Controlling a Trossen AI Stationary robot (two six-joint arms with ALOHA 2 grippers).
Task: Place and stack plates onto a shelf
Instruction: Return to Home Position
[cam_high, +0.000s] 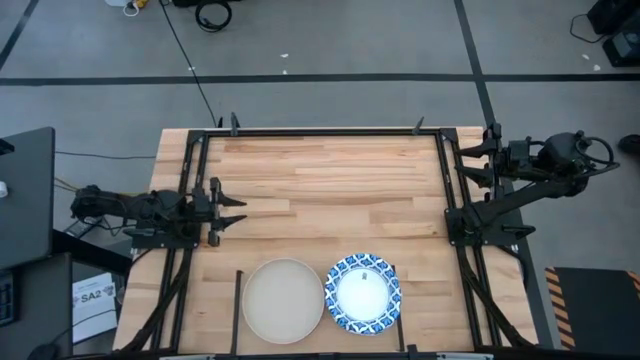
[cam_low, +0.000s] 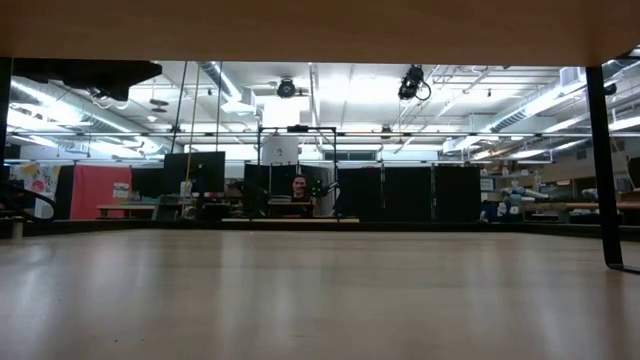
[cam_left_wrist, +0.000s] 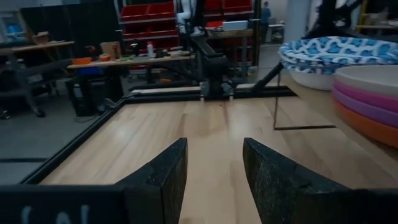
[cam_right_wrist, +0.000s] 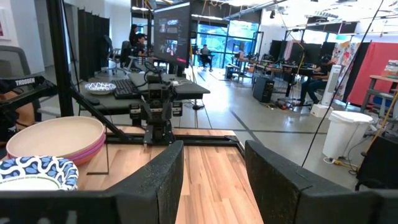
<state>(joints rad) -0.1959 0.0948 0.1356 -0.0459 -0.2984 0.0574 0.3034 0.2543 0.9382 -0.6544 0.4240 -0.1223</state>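
"SA2", black print on a white paper sheet (cam_high: 92, 297) left of the light-wood bench (cam_high: 330, 200). "TROSSEN", white letters on a black arm part (cam_right_wrist: 25, 82). White marks on the left gripper (cam_left_wrist: 214, 143) body: unreadable.

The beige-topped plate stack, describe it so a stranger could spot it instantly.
On the wooden shelf above the table, two plate stacks sit side by side at the high view's bottom edge. The beige-topped stack is the one nearer the left arm, plain-topped over pink and orange plates, unlike the blue-patterned stack.

Matte-black jointed left arm (cam_high: 140, 210) and right arm (cam_high: 520, 188), cable (cam_high: 598, 157) looped at one wrist, blunt rough wedge jaws.
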